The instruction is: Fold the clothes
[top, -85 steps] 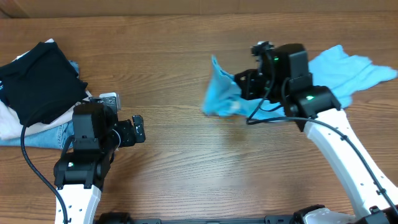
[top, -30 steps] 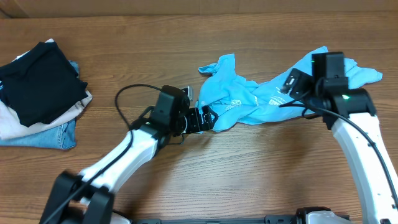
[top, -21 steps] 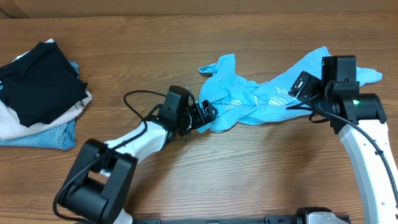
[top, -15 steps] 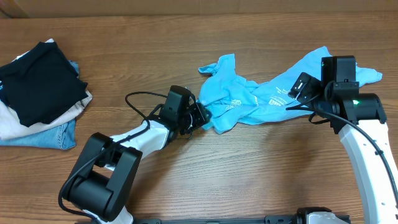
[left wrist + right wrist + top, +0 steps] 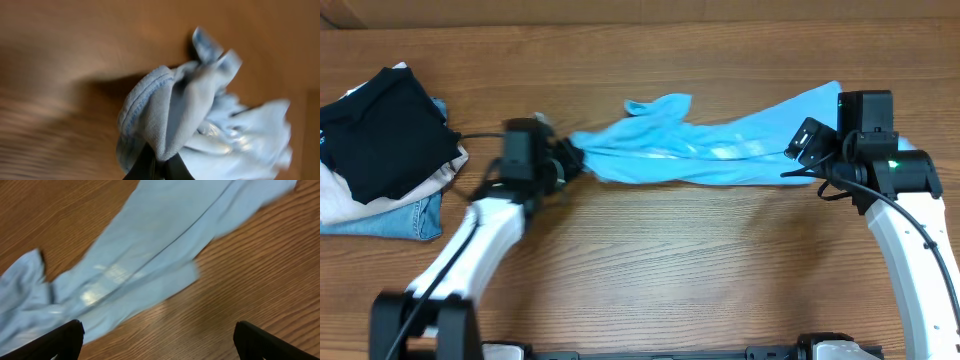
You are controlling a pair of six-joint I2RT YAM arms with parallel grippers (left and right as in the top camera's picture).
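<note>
I'm seeing the sky-blue T-shirt stretching in a long band over the table, well to the right of the black folded garment. My left gripper, the nearer one to that garment, is pinching the shirt's bunched end tight. My right gripper, far from the garment at the shirt's other end, is hanging with fingers wide apart, gripping nothing.

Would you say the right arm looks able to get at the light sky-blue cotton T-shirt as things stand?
Probably yes. The right gripper hangs with open jaws right over one end of the light sky-blue cotton T-shirt, with nothing between them; the left gripper pinches only the opposite end.
</note>
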